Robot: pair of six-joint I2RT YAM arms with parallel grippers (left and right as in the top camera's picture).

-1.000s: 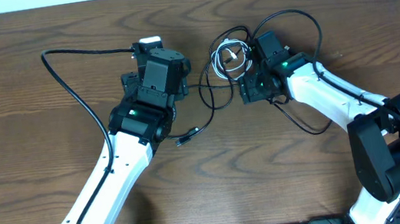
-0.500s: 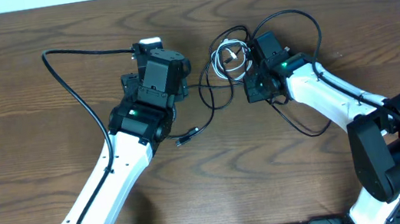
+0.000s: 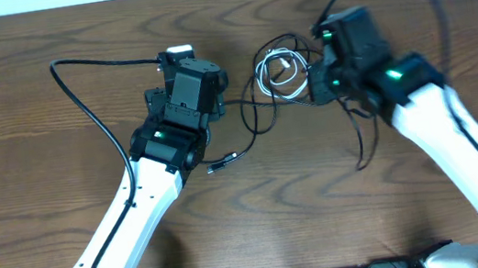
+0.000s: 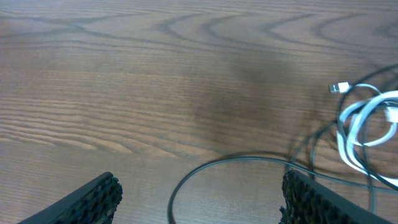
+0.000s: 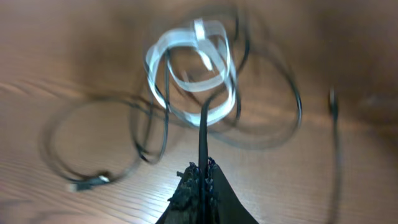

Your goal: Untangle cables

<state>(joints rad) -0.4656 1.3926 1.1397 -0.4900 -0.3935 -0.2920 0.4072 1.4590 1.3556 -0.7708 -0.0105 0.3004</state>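
Black cable (image 5: pixel 203 134): long and thin, lying in loose loops on the table (image 3: pixel 25 51), in the middle between the two arms; small plug (image 3: pixel 224 163) at the near end, flat on the wood beside the left arm.
White cable (image 5: pixel 152 56): shorter, curled in a small bunch at the far side of the black loops; crossed over and under them, so tangled.
Right gripper (image 5: pixel 200 169): squeezed tight on one strand of the black cable, close to the white bunch; strand running straight up from the fingertips in the wrist view; picture blurry there.
Left gripper (image 4: pixel 199 180): jaws wide apart, holding nothing; only bare table and a bend of black cable lying flat between them.
Step now, as a guess: lifting the black strand up and away from the white bunch.
How to do it well: pull slow and gentle, out to the side, away from the knot; watch the white bunch and stop if dragged along; better with the left gripper pinning the white cable down; no yanking, or tighter loops.
Watch out for: thick arm wires (image 3: pixel 109 62) near the job, not part of it; keep clear.
How far along: near the start, by the look of the loops.
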